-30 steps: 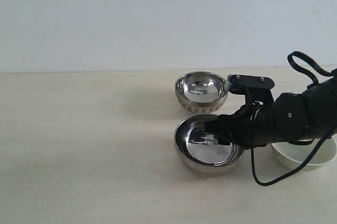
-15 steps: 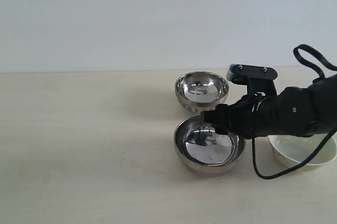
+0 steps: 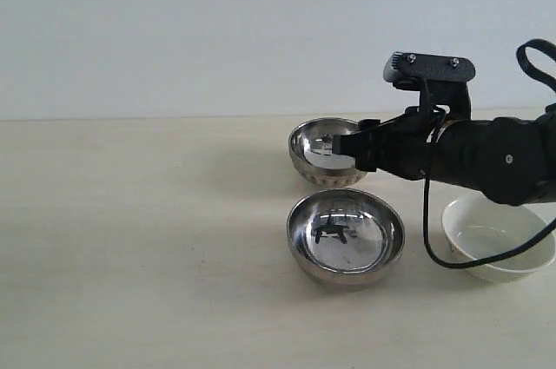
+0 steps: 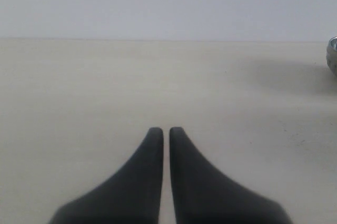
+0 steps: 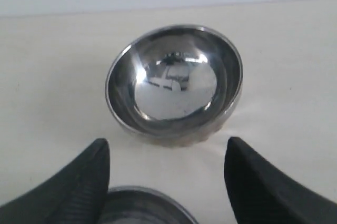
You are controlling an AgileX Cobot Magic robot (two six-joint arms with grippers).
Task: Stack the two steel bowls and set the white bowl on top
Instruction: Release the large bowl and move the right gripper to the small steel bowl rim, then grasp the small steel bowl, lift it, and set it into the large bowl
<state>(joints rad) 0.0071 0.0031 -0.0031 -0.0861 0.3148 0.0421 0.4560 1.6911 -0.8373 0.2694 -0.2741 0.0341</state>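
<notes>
White bowl [image 3: 486, 232] on beige tabletop [image 3: 130, 256]

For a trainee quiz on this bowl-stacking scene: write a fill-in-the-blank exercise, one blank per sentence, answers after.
1. On the table stand ___ bowls, none stacked.
2. The right gripper hangs by the ribbed steel bowl with its jaws ___.
3. The left gripper, over bare table, has its jaws ___.
4. To the right of the smooth steel bowl in the exterior view stands a bowl whose colour is ___.

Missing words: three; open; shut; white.
</notes>
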